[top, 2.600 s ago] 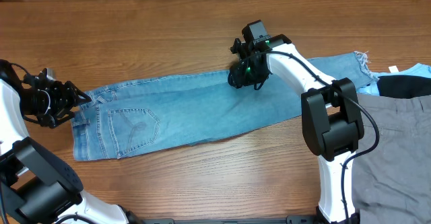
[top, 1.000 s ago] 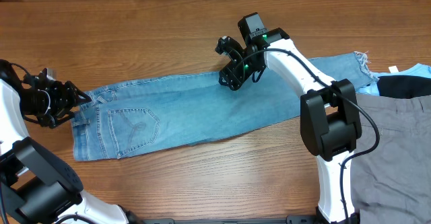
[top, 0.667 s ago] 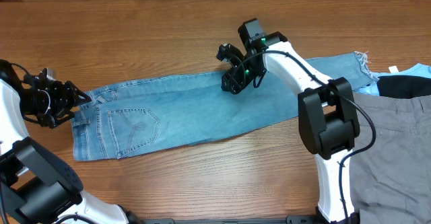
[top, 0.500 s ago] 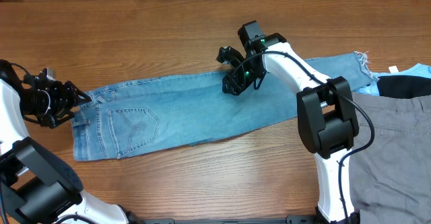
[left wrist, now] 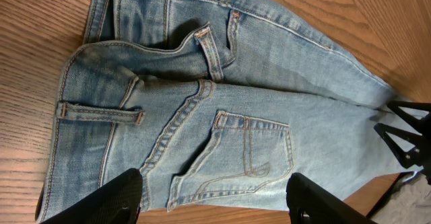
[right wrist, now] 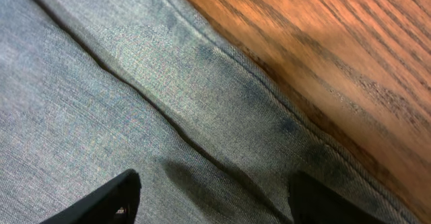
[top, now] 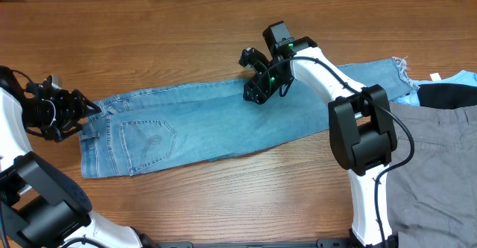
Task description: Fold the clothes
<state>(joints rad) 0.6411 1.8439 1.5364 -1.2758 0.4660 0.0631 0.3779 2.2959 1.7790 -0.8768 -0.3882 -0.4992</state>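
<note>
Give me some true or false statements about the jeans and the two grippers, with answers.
1. The jeans lie stretched lengthwise on the table. True.
2. The right gripper is shut on a frayed hem. False: it is open, over the leg's far edge, midway along.
3. The left gripper is open at the waist end. True.
4. The grey trousers cover the back pocket. False: the pocket shows bare; the trousers lie at the right end.

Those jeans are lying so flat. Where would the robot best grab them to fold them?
Probably the frayed hem at the jeans' right end, coming from above: they lie flat, and that free edge can lift and carry toward the waistband.
</note>
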